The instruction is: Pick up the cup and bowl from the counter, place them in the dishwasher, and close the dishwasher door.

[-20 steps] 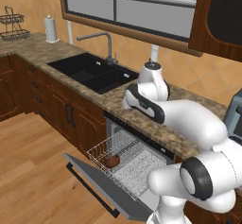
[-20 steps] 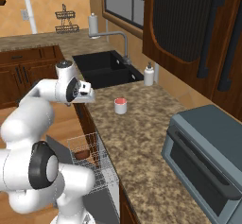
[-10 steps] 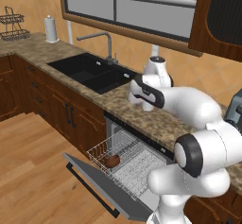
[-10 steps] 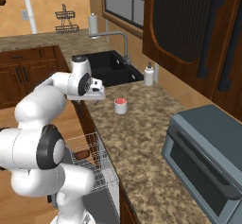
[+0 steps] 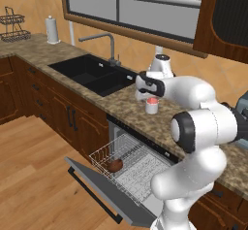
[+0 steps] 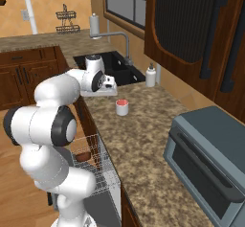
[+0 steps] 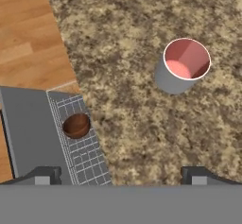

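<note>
The white cup (image 7: 182, 67) with its pinkish-red inside stands upright on the speckled granite counter (image 7: 127, 43), up and to the right of my gripper (image 7: 122, 175). The gripper is open, with nothing between its fingertips (image 7: 47, 173). In the base views my hand (image 5: 145, 85) hovers over the counter just left of the cup (image 5: 152, 105). The dark reddish-brown bowl (image 5: 115, 165) lies in the white wire rack (image 5: 133, 168) of the dishwasher. The dishwasher door (image 5: 92, 188) is folded down, open.
A black sink (image 5: 92, 73) with a faucet lies left of the cup. A white soap dispenser (image 6: 150, 75) stands by the wall. A grey toaster oven (image 6: 210, 159) takes up the counter's right end. A paper towel roll (image 5: 52, 30) stands at the far left.
My arm has swung from over the counter's front edge inward toward the cup. The gripper has stayed open. Cup, bowl and door have not moved.
</note>
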